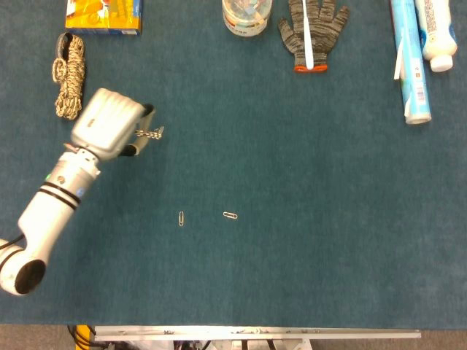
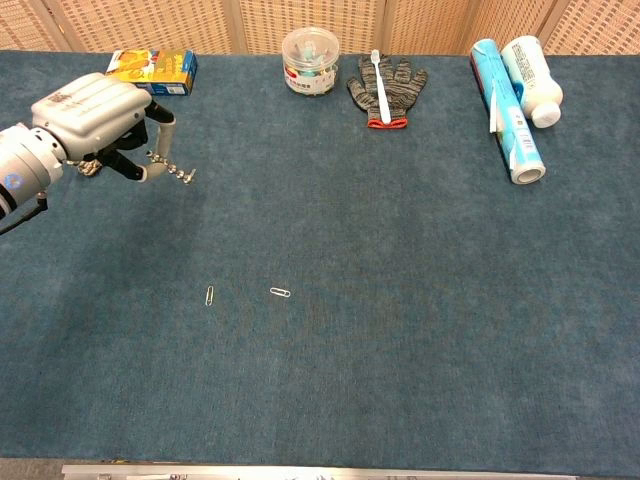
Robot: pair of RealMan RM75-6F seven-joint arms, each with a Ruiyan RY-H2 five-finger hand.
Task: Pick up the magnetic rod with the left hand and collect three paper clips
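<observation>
My left hand (image 1: pixel 109 125) (image 2: pixel 95 108) grips the magnetic rod (image 1: pixel 143 137) (image 2: pixel 155 168) at the left side of the blue table. Paper clips (image 1: pixel 155 133) (image 2: pixel 180 175) cling in a small bunch to the rod's tip, which points right. Two loose paper clips lie flat on the cloth further down toward the front: one (image 1: pixel 181 218) (image 2: pixel 209 295) upright in the image, the other (image 1: pixel 230 215) (image 2: pixel 280 292) slanted to its right. The hand is well up and left of both. My right hand is not visible in either view.
Along the far edge lie a coiled rope (image 1: pixel 68 76), a yellow box (image 1: pixel 103 14) (image 2: pixel 150 70), a clear jar (image 1: pixel 246 16) (image 2: pixel 310 60), a grey glove with a toothbrush (image 1: pixel 311 33) (image 2: pixel 384 80), and a blue tube with a white bottle (image 1: pixel 408 58) (image 2: pixel 515 100).
</observation>
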